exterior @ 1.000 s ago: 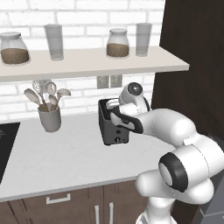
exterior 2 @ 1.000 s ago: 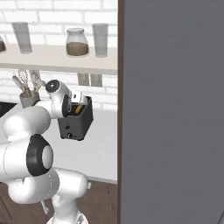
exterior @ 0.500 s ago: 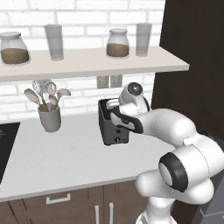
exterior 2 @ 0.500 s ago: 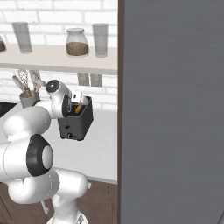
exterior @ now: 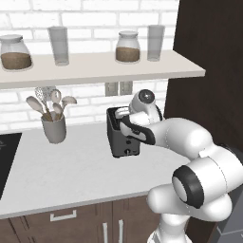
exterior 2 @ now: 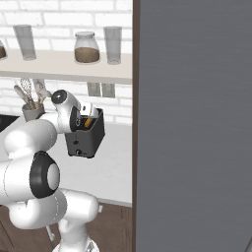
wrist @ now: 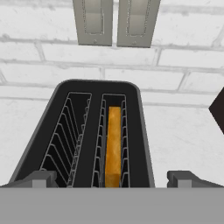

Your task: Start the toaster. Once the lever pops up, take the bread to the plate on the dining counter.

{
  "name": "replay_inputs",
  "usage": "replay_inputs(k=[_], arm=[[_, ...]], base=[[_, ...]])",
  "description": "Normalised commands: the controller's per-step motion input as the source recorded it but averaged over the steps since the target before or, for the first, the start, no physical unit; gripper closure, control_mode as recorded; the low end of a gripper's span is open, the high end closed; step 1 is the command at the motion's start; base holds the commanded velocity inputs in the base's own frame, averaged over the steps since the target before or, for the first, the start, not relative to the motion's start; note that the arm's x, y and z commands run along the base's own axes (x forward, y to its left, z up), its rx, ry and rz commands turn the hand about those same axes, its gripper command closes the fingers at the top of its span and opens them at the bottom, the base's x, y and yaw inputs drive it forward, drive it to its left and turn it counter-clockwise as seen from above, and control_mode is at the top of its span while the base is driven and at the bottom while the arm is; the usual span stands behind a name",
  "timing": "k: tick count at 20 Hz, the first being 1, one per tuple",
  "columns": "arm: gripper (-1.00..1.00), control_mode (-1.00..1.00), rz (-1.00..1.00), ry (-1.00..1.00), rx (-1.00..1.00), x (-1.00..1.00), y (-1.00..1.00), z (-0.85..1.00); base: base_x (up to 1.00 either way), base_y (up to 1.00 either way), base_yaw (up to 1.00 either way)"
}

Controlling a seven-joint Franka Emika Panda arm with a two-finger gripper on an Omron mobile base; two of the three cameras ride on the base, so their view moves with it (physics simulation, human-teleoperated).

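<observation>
One toaster (wrist: 98, 135) with two slots sits on the tabletop (exterior: 71, 175) by the wall – one bread (wrist: 113, 146) in its right slot – fingers (wrist: 41, 178) spread wide above it, holding nothing.

Toaster half-masked by the arm, gripper mostly out of frame

In both base views the arm covers part of the toaster (exterior: 122, 137), and its lever can't be made out. In the hand view the toaster's near end runs off the bottom edge, the bread (wrist: 113, 146) shows just its top edge in the right slot, and the fingertips (wrist: 40, 178) barely poke in.
</observation>
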Motion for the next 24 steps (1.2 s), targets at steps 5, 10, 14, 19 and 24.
replay_inputs(k=[5, 10, 14, 19, 24], arm=[[-1.00, -1.00, 0.00, 0.00, 0.00, 0.00, 0.00, 0.00], [-1.00, -1.00, 0.00, 0.00, 0.00, 0.00, 0.00, 0.00], [-1.00, -1.00, 0.00, 0.00, 0.00, 0.00, 0.00, 0.00], [-1.00, -1.00, 0.00, 0.00, 0.00, 0.00, 0.00, 0.00], [-1.00, -1.00, 0.00, 0.00, 0.00, 0.00, 0.00, 0.00]], base=[[0.00, 0.00, 0.00], [0.00, 0.00, 0.00], [0.00, 0.00, 0.00], [0.00, 0.00, 0.00], [0.00, 0.00, 0.00]])
